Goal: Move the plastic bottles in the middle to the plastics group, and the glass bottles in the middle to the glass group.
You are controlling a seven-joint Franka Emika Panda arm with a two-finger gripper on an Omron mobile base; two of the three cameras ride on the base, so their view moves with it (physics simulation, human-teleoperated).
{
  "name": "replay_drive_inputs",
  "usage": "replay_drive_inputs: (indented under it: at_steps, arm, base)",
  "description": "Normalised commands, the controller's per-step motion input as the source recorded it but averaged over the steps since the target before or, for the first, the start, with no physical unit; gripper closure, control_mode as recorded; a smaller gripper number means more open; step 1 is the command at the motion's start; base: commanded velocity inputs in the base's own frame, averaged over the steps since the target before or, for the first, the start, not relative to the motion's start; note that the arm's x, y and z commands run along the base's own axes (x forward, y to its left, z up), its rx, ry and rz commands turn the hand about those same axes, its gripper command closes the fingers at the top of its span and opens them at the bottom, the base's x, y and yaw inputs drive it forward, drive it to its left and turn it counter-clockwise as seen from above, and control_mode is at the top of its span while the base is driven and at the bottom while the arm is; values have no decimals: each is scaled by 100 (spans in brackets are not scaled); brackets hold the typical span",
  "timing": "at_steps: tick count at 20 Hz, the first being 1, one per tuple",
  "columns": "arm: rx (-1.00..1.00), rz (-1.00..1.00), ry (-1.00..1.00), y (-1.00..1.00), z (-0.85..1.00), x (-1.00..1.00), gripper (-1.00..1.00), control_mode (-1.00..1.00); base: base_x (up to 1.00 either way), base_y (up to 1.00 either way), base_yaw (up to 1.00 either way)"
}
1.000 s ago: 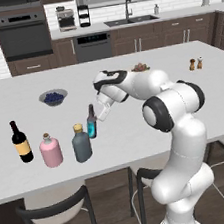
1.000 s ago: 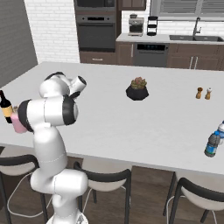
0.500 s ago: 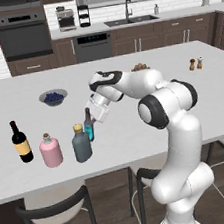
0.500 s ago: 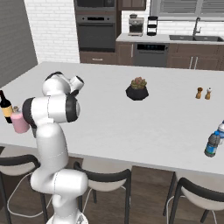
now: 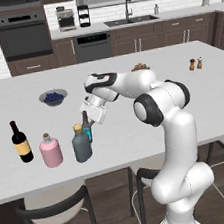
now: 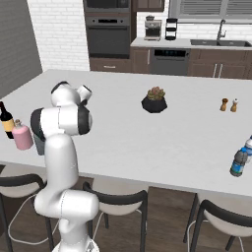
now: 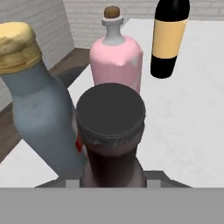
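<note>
pincer (image 5: 90, 118) over the slim dark bottle (image 7: 110, 131), grip unclear, grey flask (image 7: 37, 103) close by, pink bottle (image 7: 116, 59) behind.

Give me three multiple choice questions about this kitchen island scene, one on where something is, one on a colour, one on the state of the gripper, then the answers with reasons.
1. Where does the pink bottle stand?
A. between the wine bottle and the grey flask
B. beside the salt and pepper shakers
C. inside the sink

2. What colour is the wine bottle's label?
A. white
B. green
C. yellow

3. What is the gripper doing?
A. hanging far above the island
B. sitting at the slim dark bottle, by its neck
C. carrying the bowl of blueberries

Answers:
1. A, the left base view shows the row.
2. C, the hand view shows a yellow band.
3. B, the cap fills the hand view just ahead of the fingers.
</note>
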Motion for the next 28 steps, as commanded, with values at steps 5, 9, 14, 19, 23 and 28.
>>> replay_drive_inputs:
  at_steps: [5, 9, 14, 19, 23, 28]
  arm:
    - [-1, 13, -9, 4, -17, 12, 100, -100]
    - [0, 14, -9, 10, -24, 14, 100, -100]
    - [0, 14, -6, 10, -22, 10, 100, -100]
    - [0, 13, -3, 7, -8, 0, 100, -100]
    - [0, 11, -9, 2, -1, -1, 100, -100]
    - [0, 9, -8, 0, 0, -9, 100, -100]
  base:
    - [0, 0, 0]
    - [0, 0, 0]
    - [0, 0, 0]
    - [0, 0, 0]
    - [0, 0, 0]
    - [0, 0, 0]
